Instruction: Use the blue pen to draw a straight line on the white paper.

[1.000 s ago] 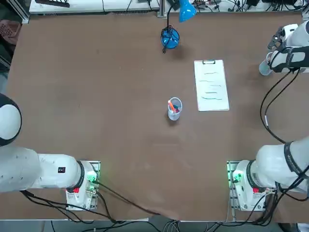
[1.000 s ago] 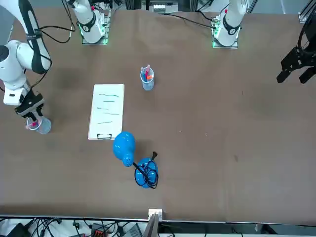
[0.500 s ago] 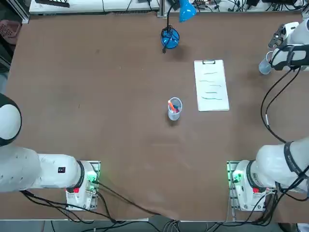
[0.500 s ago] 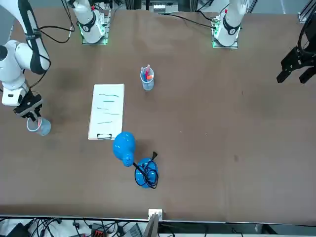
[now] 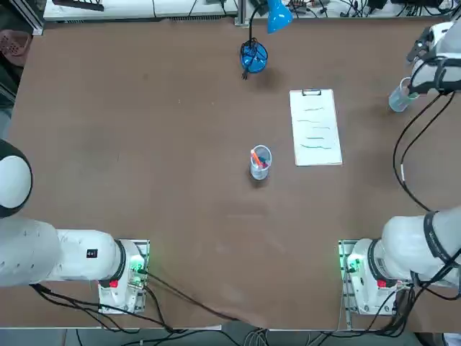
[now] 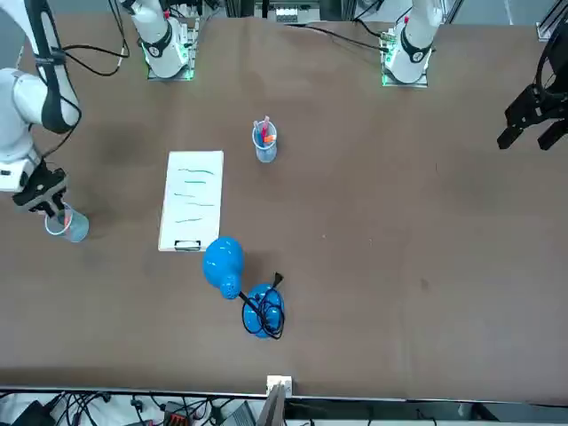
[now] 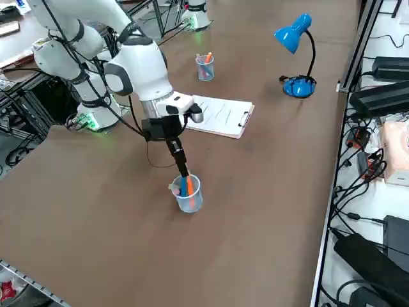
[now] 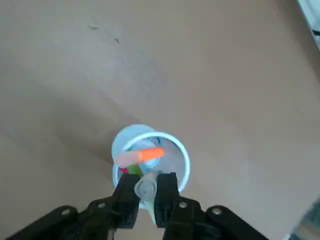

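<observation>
A: Starting at the left of the overhead view, there's a long stretch of bare brown table [image 5: 144,144]. The first stop, near the middle, is a clear cup [image 5: 260,161] with pink and orange pens standing in it.

B: Up at the far edge there's a blue desk lamp [image 5: 253,55], round base on the table and shade hanging over it.

A: Moving right, here's the white paper [image 5: 315,127], lying flat with its metal clip [image 5: 311,92] on the far short edge and a few short teal lines across it. It sits apart from both the middle cup and the lamp.

B: All the action is at the far right! A second clear cup [image 7: 189,195] stands near the table's right edge, well apart from the paper.

A: And the right gripper [image 7: 183,171] is directly over it, pointing down into its mouth.

B: Fingers?

A: Pinched together on the top end of a pen. From the side, the blue pen [image 7: 183,187] runs straight up out of that cup into the fingertips, with its lower part inside the cup.

B: An orange pen [image 8: 142,155] leans across the same cup beside it, ungripped.
</observation>
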You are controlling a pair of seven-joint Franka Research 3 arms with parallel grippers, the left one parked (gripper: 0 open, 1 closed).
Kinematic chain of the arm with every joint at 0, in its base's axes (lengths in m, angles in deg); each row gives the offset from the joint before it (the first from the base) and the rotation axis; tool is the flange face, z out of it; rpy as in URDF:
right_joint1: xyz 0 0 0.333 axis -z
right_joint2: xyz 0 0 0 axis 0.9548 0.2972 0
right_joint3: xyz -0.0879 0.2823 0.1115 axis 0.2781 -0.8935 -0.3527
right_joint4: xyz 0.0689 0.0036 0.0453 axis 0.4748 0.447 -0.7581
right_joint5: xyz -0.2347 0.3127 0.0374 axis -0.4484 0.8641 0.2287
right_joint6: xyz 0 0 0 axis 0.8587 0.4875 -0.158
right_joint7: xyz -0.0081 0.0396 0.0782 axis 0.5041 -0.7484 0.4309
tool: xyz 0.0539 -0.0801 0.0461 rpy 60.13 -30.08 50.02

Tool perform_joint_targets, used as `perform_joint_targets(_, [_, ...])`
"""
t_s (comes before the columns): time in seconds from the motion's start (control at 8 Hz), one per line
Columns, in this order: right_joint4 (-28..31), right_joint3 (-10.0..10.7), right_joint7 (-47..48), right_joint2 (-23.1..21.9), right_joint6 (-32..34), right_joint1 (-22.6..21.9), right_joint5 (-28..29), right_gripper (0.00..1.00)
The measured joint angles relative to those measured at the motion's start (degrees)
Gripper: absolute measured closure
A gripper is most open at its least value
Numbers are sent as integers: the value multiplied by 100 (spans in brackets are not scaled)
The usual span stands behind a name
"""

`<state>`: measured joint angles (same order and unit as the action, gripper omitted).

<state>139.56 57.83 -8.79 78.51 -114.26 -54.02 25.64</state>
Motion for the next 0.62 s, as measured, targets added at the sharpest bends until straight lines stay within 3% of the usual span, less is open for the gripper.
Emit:
perform_joint_targets(0.38, [-802,-13,89,-434,1424,-4,630,81])
perform_joint_targets(0.62, [-1027,-58,272,-608,1827,-35,1414,81])
